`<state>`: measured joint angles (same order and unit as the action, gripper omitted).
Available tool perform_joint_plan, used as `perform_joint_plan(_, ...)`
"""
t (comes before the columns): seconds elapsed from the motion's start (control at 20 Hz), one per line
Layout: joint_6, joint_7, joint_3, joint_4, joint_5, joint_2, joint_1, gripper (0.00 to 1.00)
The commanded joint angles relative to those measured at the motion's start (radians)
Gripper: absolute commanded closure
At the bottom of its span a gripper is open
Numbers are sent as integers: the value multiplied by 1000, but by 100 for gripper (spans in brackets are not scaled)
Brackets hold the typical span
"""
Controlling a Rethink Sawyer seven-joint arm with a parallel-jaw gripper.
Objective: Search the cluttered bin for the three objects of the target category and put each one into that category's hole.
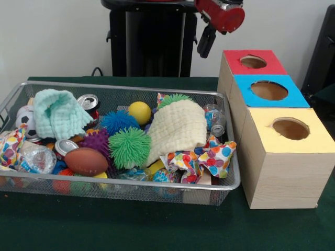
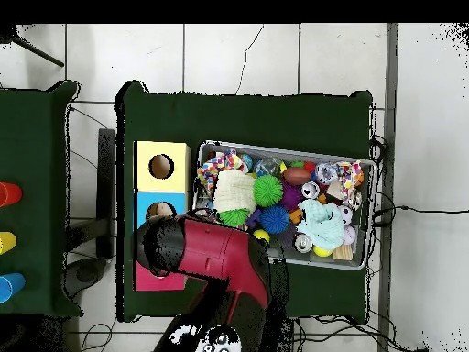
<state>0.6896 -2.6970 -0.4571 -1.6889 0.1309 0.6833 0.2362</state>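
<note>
While the arm [image 1: 220, 14] hangs at twelve o'clock above the red-topped box [image 1: 251, 64], its jaws closed, searching remains; next, reach into the wire bin [image 1: 230, 180] toward nine o'clock.

Three holed boxes [image 1: 272, 125] (red, blue, yellow), one wire bin [image 1: 230, 180], two cloths [image 1: 178, 128], four spiky balls [image 1: 129, 147].

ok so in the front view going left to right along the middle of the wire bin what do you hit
mint green cloth → blue spiky ball → green spiky ball → pale yellow waffle cloth → polka-dot colourful fabric, then outside the bin the yellow-topped wooden box
</note>
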Motion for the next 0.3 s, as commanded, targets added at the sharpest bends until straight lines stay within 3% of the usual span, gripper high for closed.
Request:
perform_joint_plan(0.05, -98, -41, 41, 32, -89, -96, 2, 100)
perform_joint_plan(0.3, -149, -47, 36, 44, -115, -139, -13, 100)
